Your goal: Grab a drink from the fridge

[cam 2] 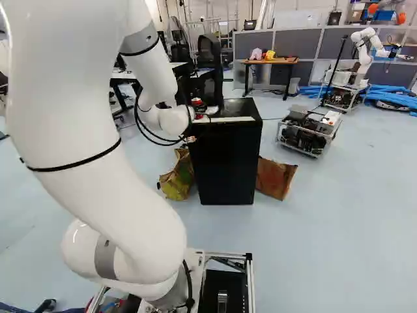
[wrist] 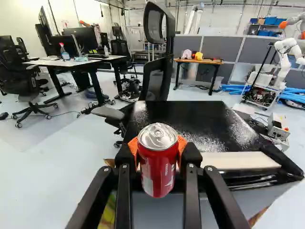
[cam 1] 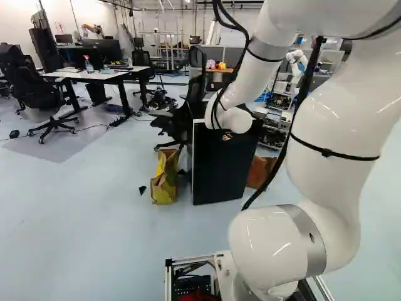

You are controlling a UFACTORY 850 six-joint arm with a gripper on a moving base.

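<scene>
In the right base view my gripper point(cam 2: 199, 109) is at the top of the black fridge point(cam 2: 225, 163), partly hidden by the arm. The wrist view shows the gripper point(wrist: 158, 153) shut on a red can point(wrist: 158, 167) with a silver top, an orange pad on either side of it. The can stands upright between the fingers. Beyond and below it lies the fridge's glossy black top point(wrist: 190, 119), with a pale strip point(wrist: 240, 161) along its near edge. The fridge point(cam 1: 219, 169) also shows in the left base view, where the arm hides the gripper.
Paper bags point(cam 1: 165, 177) point(cam 2: 275, 177) stand on either side of the fridge. A black office chair point(wrist: 159, 71) is close behind it. Desks point(cam 1: 94, 76) stand farther back. Another robot point(cam 2: 365, 49) and a wheeled frame point(cam 2: 309, 130) are at the right of the right base view.
</scene>
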